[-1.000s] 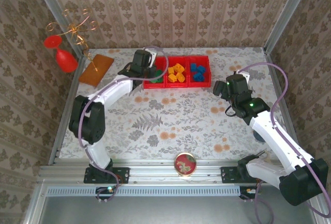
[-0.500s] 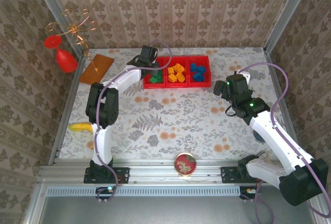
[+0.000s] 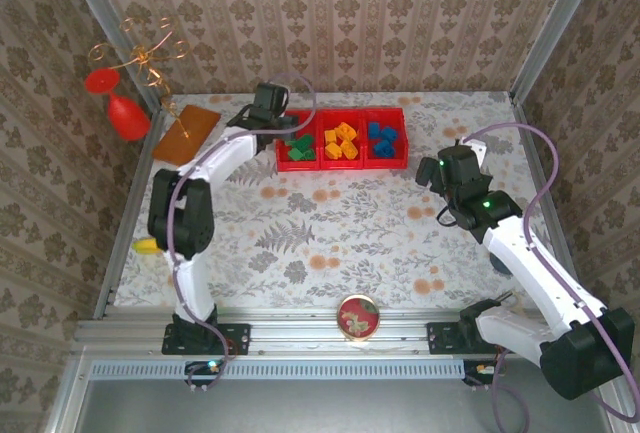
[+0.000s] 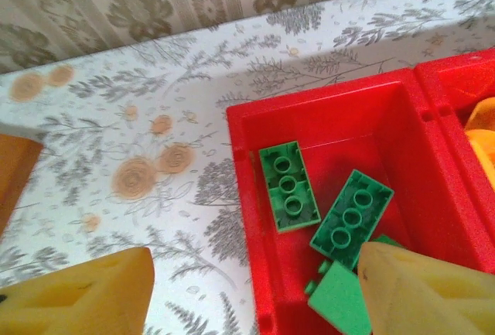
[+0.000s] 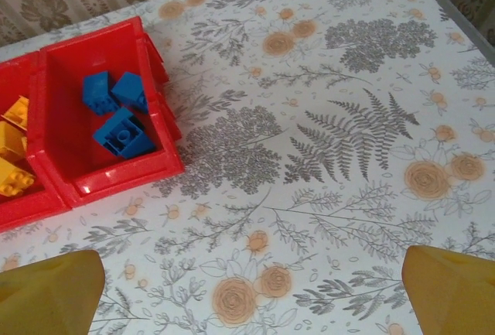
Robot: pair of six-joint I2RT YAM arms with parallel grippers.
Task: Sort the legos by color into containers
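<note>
The left end effector (image 4: 255, 256) hovers over the left compartment of the containers (image 3: 345, 165), released, with its jaws spread and nothing between them. One pad stands over the bare tabletop (image 4: 155, 118) just outside the red wall, and the other is above the compartment's near end. The green legos (image 4: 288, 186) lie below and a little ahead of it, all inside that compartment. One brick has its long axis pointing away from the wrist, so it lies crosswise to the line between the pads. A second brick beside it lies on a diagonal, and more green ones are partly hidden under the right pad. They are glossy, studded and hard, so they probably slide easily against the bin floor.

The middle compartment holds the orange-yellow legos (image 3: 342, 141), and the right one holds the blue legos (image 5: 124, 130), a small heap tumbled at odd angles.

The right end effector (image 5: 254, 258) is also released and holds nothing. It stands over the tabletop, apart from the tray, which lies ahead of it and to its left.

I can make out no brick loose on the tabletop, so the sorting looks finished. Should a green brick need moving, the left arm is much the nearer.
</note>
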